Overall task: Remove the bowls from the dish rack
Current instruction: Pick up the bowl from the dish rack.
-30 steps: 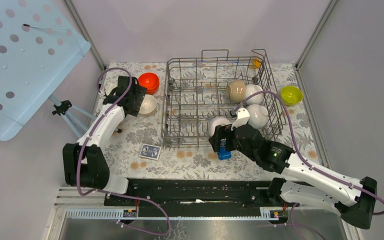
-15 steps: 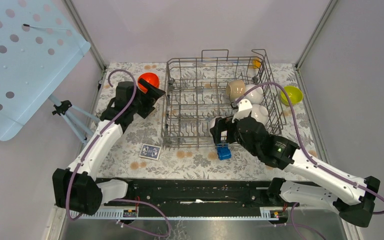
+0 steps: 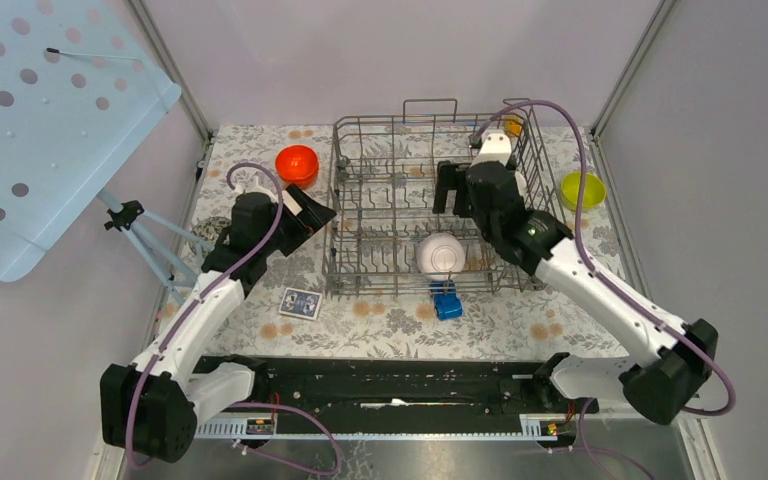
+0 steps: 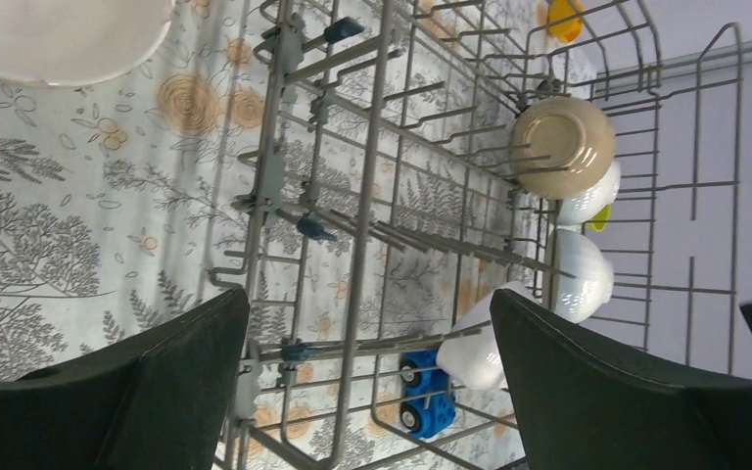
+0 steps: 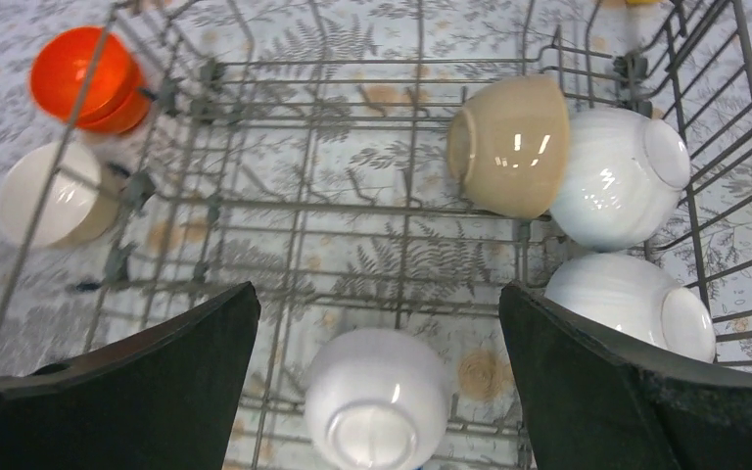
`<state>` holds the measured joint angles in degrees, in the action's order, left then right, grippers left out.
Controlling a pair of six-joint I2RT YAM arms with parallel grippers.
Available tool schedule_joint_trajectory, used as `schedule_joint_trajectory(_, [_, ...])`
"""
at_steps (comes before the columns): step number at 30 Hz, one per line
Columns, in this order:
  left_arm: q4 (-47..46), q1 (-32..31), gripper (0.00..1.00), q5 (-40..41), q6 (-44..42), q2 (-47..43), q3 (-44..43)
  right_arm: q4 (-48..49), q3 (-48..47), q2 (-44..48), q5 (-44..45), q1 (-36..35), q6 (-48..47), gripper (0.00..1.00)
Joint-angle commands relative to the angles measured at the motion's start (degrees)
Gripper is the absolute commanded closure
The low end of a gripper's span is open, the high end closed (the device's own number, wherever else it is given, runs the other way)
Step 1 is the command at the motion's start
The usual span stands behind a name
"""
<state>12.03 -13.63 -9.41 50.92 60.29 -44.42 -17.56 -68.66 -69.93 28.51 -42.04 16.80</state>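
Currently both arms are hanging over the flower-patterned bench [image 3: 390,322], holding nothing. Left jaws are gaping wide just beside the left wall of the large grey wire dish rack [image 3: 390,190]; right jaws are spreading wide above its far right part. Inside the rack, a glossy beige bowl [image 5: 509,147] is lying on its side, touching a white bowl [image 5: 622,176]. A second white bowl [image 5: 636,304] is sitting near them, and a third white bowl [image 5: 377,397] is resting bottom up by the near wall. On the bench, an orange-red bowl [image 3: 297,164] and a cream bowl [image 5: 49,194] are sitting left of the rack, and a yellow-green bowl [image 3: 582,189] right of it.
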Motion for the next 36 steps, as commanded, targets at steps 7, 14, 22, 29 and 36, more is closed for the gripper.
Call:
schedule_joint_trajectory(7, [-1.1, 0.0, 0.07, 4.0, -4.8, -4.8, 2.2, 8.7, -7.0, -12.8, -17.3, 19.7, 5.0, 0.02])
schedule_joint_trajectory(14, [-1.5, -0.3, 0.16, 3.5, -5.8, -3.7, 3.5, 10.0, -11.1, -21.7, -22.1, 25.7, 3.8, 0.03])
schedule_joint_trajectory(22, [-1.8, -1.6, 0.22, 2.4, -6.1, -3.2, 4.9, 7.8, -17.2, -31.6, -24.6, 28.3, 2.2, 0.06])
schedule_joint_trajectory(29, [-2.9, -1.8, 0.22, 1.0, -5.8, -2.6, 5.5, 8.6, -16.6, -34.2, -29.0, 31.3, 3.6, 0.08])
schedule_joint_trajectory(36, [-3.5, -1.7, 0.22, 0.0, -5.6, -0.9, 5.7, 10.1, -15.9, -35.8, -36.2, 32.7, 5.3, 0.13])
